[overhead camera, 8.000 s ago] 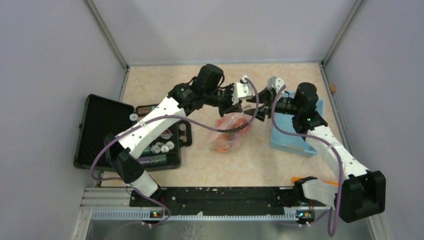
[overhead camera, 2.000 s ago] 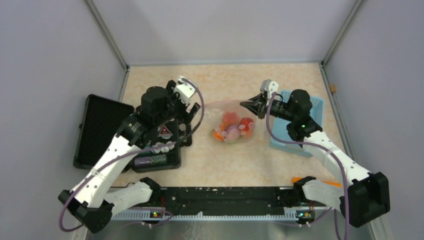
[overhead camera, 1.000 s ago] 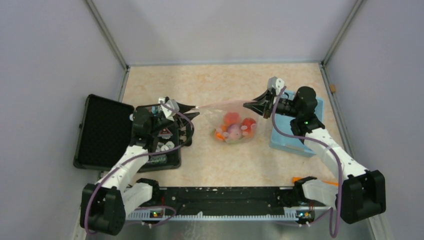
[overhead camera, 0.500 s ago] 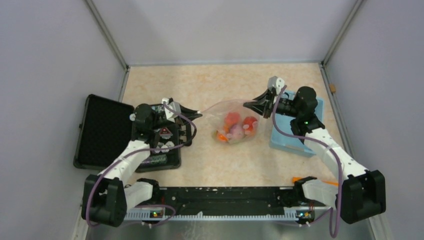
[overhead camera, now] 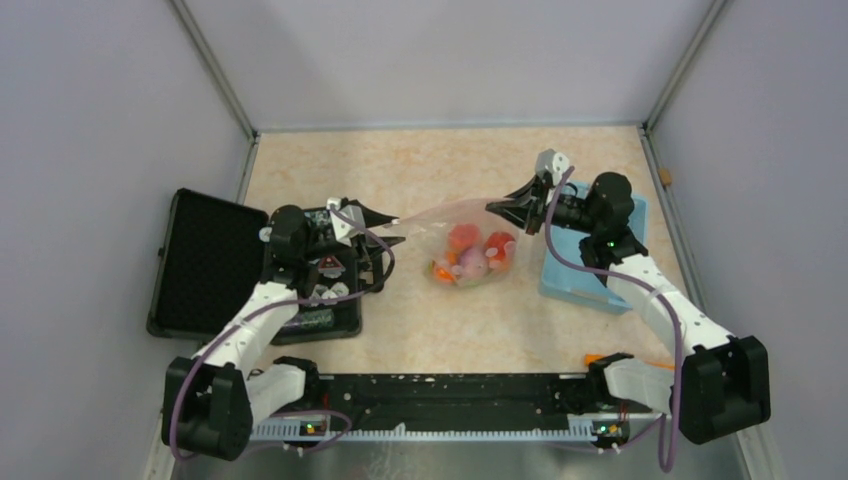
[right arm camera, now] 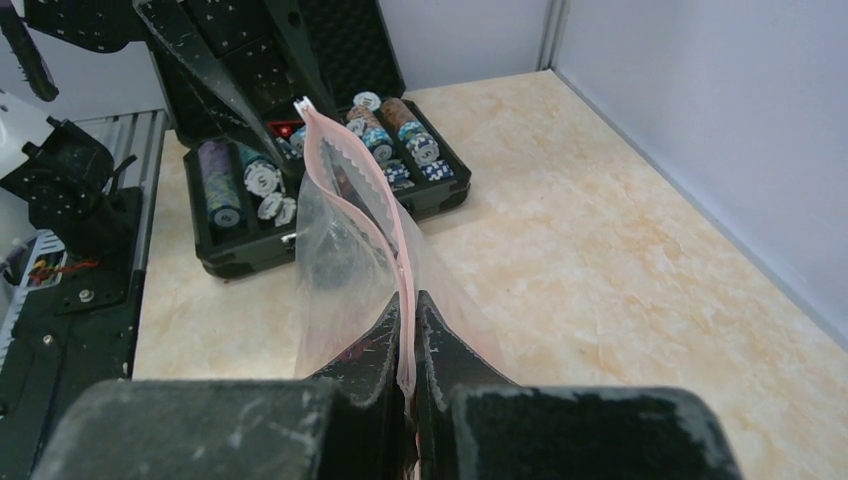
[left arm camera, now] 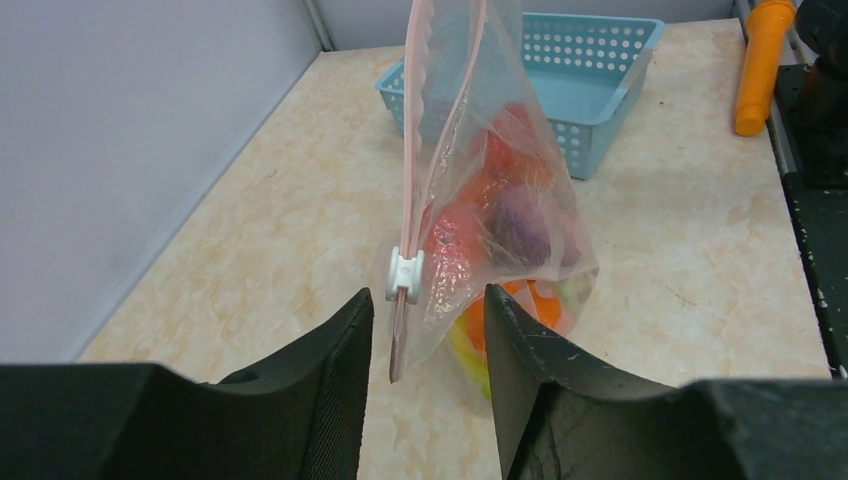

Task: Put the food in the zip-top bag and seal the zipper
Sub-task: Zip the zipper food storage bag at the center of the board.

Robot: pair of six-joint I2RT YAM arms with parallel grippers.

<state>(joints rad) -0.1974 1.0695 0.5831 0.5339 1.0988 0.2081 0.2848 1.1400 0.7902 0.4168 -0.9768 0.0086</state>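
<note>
Left pincer (left arm camera: 428, 298) released astride slider (left arm camera: 405, 275), 9 o'clock; right pincer (right arm camera: 405, 312) clenched on zipper (right arm camera: 398, 250), 3 o'clock. Sealing step; next probably: clench slider, pull.

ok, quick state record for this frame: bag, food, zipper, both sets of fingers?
bag: zip-top bag, held up by its top edge
food: toy fruit, inside the bag
zipper: white slider at the left end; mouth looks partly unsealed
left fingers: open, straddling the slider, not touching
right fingers: shut on the zipper
</note>
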